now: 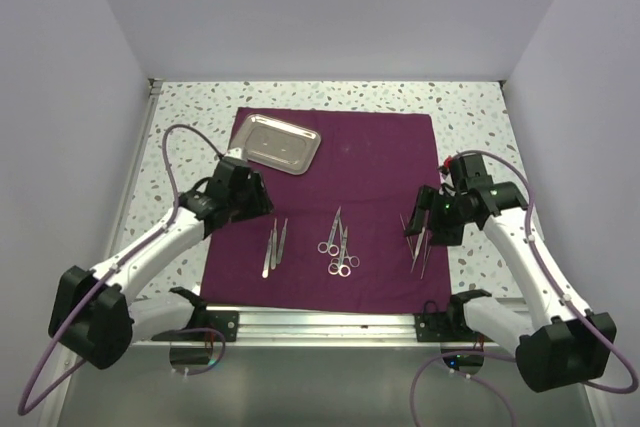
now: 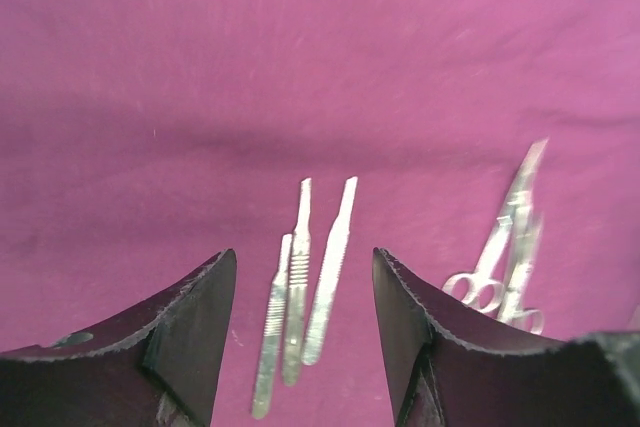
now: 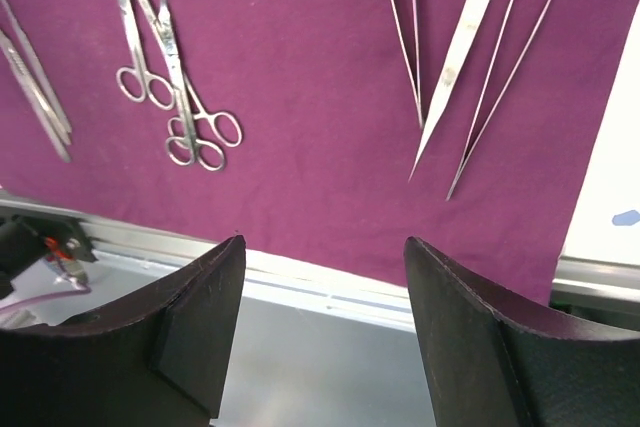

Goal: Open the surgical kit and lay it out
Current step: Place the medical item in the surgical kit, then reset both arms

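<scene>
Overhead, speckled table (image 1: 470, 117), pale walls (image 1: 330, 7), magenta cloth (image 1: 380, 167) spread flat, left tool (image 2: 305, 267) and right tool (image 3: 322, 247) released, empty.

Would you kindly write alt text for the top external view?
Magenta cloth spread on a speckled table, steel tray at its far left corner, scissors and tweezers nearer. The left end effector and right end effector hover open above it.

Plain pale walls (image 1: 330, 7) enclose a speckled white table (image 1: 400, 97) with an aluminium rail (image 1: 330, 322).
</scene>
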You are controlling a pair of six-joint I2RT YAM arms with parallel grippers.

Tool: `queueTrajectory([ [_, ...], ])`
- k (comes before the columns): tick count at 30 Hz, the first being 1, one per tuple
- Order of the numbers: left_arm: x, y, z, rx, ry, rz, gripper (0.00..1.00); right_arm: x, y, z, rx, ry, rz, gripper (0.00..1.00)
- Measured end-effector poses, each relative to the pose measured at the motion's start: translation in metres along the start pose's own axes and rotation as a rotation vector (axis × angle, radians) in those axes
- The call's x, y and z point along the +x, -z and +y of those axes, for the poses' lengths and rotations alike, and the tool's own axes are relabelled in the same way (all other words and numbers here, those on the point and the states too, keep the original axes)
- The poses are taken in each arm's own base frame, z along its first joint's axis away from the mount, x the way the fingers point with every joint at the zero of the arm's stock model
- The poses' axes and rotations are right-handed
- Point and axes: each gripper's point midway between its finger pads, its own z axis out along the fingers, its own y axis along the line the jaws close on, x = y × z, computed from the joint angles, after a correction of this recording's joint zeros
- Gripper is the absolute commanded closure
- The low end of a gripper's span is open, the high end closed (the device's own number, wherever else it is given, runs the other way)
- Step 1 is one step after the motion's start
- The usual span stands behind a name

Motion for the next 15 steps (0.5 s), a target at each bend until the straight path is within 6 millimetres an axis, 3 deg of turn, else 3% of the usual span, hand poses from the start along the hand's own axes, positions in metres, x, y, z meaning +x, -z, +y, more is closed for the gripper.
queueTrajectory([
  [5,-0.032,0.035,-0.015,0.042,0.009,-0.101,0.4,0.009,0.011,0.0,0.006,-0.036,0.012,0.31],
  [7,-0.04,0.046,-0.017,0.035,0.006,-0.119,0.41,0.007,0.024,0.005,0.01,-0.041,0.016,0.3],
  [11,-0.063,0.068,-0.019,-0.002,0.006,-0.172,0.39,-0.027,0.072,0.034,-0.053,-0.01,-0.12,0.28],
  [15,-0.104,0.107,-0.022,-0.016,0.018,-0.325,0.26,-0.053,0.125,0.063,-0.149,0.014,-0.288,0.19],
])
